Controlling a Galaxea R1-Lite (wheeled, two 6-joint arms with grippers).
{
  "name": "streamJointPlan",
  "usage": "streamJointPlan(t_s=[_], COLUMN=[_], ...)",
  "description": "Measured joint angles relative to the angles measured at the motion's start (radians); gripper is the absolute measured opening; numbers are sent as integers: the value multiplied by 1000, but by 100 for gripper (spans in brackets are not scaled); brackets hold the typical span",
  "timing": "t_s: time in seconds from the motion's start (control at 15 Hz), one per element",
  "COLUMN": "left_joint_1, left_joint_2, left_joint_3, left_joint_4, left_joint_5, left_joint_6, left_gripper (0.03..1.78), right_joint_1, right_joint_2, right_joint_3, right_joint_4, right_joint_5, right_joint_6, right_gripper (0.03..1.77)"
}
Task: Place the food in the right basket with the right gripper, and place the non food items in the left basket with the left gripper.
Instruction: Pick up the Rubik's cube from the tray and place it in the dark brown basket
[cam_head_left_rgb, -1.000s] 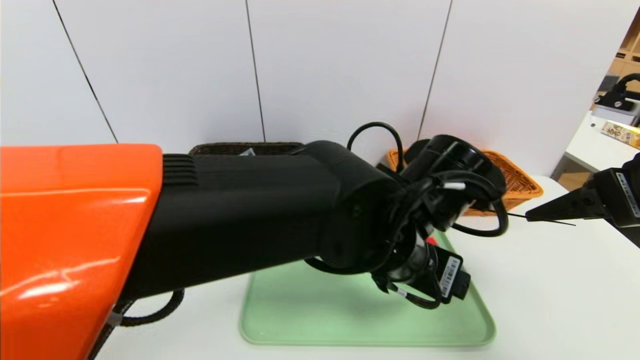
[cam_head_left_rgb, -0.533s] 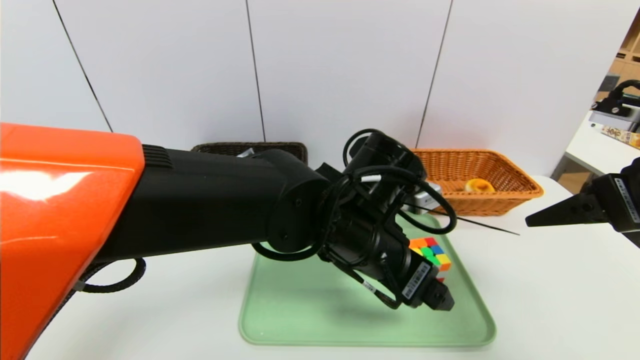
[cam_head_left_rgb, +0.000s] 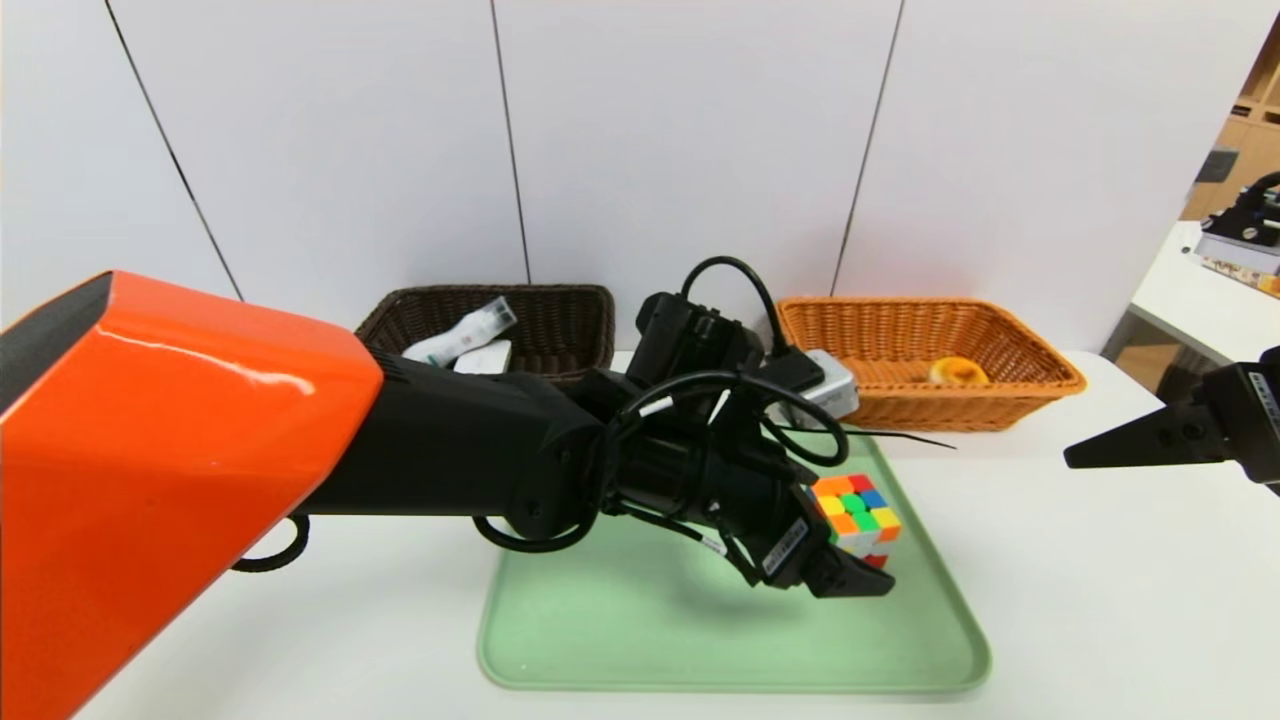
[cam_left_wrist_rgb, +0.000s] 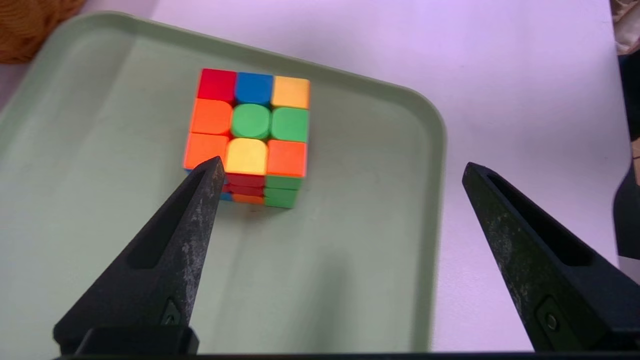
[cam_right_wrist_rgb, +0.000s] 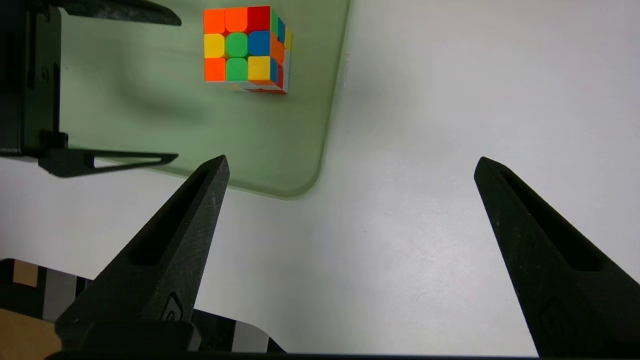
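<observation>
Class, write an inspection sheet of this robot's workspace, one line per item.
Surface: white table bearing a green tray
Job's things: puzzle cube on the tray; bun in the orange-tan basket; bottle and white case in the dark basket
Clutter: nothing seen
Tools: left tool open above the tray; right tool open, idle, right of the tray
Cables: black loops on left arm
Surroundings: white panels behind

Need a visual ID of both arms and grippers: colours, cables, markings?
Left arm: glossy orange shell, thick black forearm, looping black cables with small white tags. Left gripper: black, long tapered fingers with slots, scuffed inner faces; white barcode label on its housing. Right gripper: black, same tapered slotted fingers, white printed label.
</observation>
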Motion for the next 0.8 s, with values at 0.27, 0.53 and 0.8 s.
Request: streamJointPlan(t_s=[0.27, 0.53, 0.8], left_joint_1=[4, 6, 17], left_joint_2=[54, 104, 151], left_joint_3=[0, -16, -32], left_joint_4=[-117, -165, -185], left_joint_5=[4, 9, 17], left_joint_6=[13, 19, 37], left_gripper=[169, 169, 169], right_joint_1=[1, 5, 5], right_joint_2=[-11, -12, -12], right_joint_3=[11, 17, 26], right_joint_4=[0, 0, 0], right_joint_5=[1, 1, 2], right_joint_6=[0, 1, 1], right_gripper=[170, 170, 170])
